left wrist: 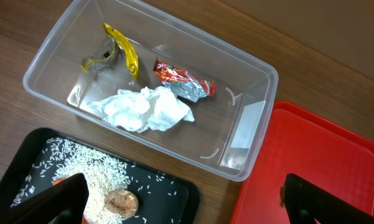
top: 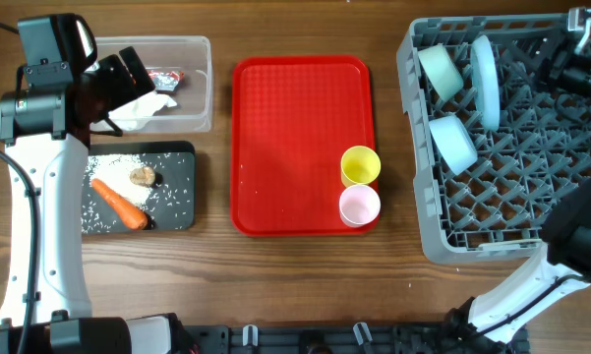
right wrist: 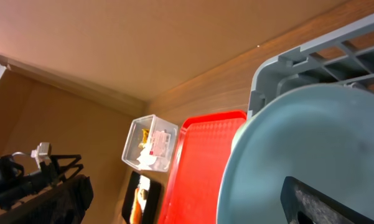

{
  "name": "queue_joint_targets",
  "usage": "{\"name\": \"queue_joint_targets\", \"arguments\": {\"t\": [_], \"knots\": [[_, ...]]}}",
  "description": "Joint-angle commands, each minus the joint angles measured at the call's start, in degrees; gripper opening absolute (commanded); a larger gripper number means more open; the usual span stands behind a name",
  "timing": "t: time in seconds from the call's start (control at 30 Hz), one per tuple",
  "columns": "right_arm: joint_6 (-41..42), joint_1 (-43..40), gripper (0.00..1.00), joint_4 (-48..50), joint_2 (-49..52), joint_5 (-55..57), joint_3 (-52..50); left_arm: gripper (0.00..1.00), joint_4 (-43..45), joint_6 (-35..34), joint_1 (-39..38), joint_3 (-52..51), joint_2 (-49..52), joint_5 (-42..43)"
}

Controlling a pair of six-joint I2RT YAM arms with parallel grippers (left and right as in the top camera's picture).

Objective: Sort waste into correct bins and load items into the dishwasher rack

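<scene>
- The pale blue plate (top: 486, 84) stands on its edge in the grey dishwasher rack (top: 418, 197), near the rack's far left corner
- The far bowl (top: 441, 71) and the near bowl (top: 454, 143), both pale blue, lie on their sides in the rack just left of the plate
- The yellow cup (top: 360, 165) and the pink cup (top: 359, 206) stand mouth up, right next to each other, on the right part of the flat red tray (top: 285, 138)
- The clear tub (left wrist: 249, 118) holds the yellow scrap (left wrist: 126, 53), the red-and-white wrapper (left wrist: 182, 79) and the crumpled white tissue (left wrist: 143, 109)
- The black tray (top: 177, 192) holds the white rice (top: 108, 169), the small brown lump (top: 142, 176) and the orange carrot (top: 118, 204)
- The right arm reaches up over the far right side of the rack; the right gripper (right wrist: 188, 183) has its fingers wide apart and holds nothing, with the plate close in front of it
- The left arm goes up the left side of the table and bends over the tub; the left gripper (left wrist: 183, 186) points down above the tub and the black tray, fingers wide apart, holding nothing
</scene>
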Motion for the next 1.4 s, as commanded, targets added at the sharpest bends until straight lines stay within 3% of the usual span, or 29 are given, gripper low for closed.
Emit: {"name": "queue_joint_targets", "arguments": {"t": [0.0, 0.2, 0.3, 0.43, 0.57, 0.77, 1.0, 1.37], "knots": [[-0.8, 0.5, 1.00, -0.2, -1.6, 0.1, 0.0, 1.00, 0.1, -0.9, 0.2, 0.1, 0.2, 0.1], [-0.7, 0.6, 1.00, 0.2, -16.2, 0.6, 0.5, 1.00, 0.1, -0.9, 0.2, 0.1, 0.2, 0.1], [0.7, 3.2, 1.00, -1.8, -25.5, 7.4, 0.5, 1.00, 0.1, -0.9, 0.2, 0.1, 0.2, 0.1], [0.2, 13.6, 0.99, -11.7, -33.3, 25.7, 0.5, 1.00, 0.1, -0.9, 0.2, 0.1, 0.2, 0.1], [2.0, 28.1, 0.96, -23.1, -32.1, 47.3, -3.0, 1.00, 0.1, -0.9, 0.2, 0.1, 0.2, 0.1], [11.1, 41.7, 0.73, -11.4, -27.5, 51.4, -20.5, 1.00, 0.1, -0.9, 0.2, 0.1, 0.2, 0.1], [17.7, 45.1, 0.52, -4.2, -22.7, 59.9, -30.3, 1.00, 0.1, -0.9, 0.2, 0.1, 0.2, 0.1], [18.3, 45.0, 0.39, -2.6, -23.5, 61.2, -30.1, 1.00, 0.1, -0.9, 0.2, 0.1, 0.2, 0.1]]}}
